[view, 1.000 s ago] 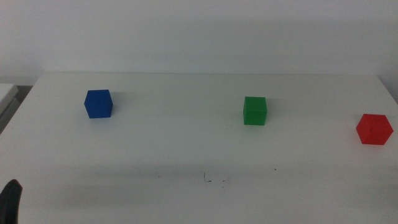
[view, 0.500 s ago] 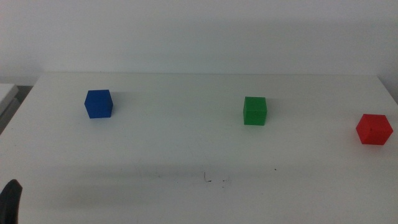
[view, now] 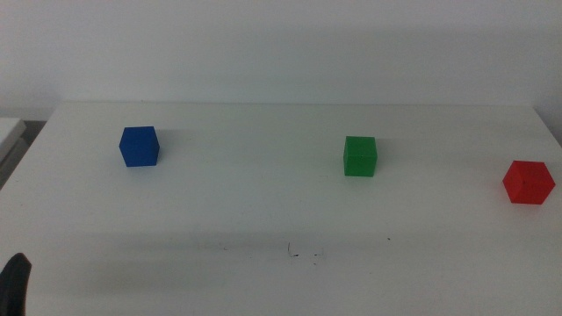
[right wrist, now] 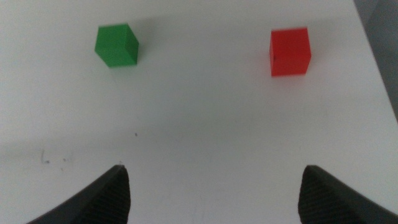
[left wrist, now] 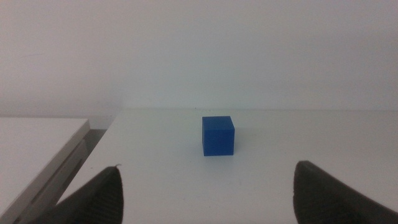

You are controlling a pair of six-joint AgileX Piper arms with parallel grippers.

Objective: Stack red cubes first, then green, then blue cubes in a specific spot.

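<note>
Three cubes sat apart on the white table in the middle view: the blue cube, the green cube and the red cube, with the scribbled spot bare near the front; only a sliver of the left gripper showed. From the left wrist, the left gripper stood wide apart, empty, the blue cube straight ahead. From the right wrist, the right gripper was likewise spread and empty, the red cube ahead, off to one side, so the right arm seemed nearer it.

Three cubes well apart in a row across the table, scribbled spot nearer.
</note>
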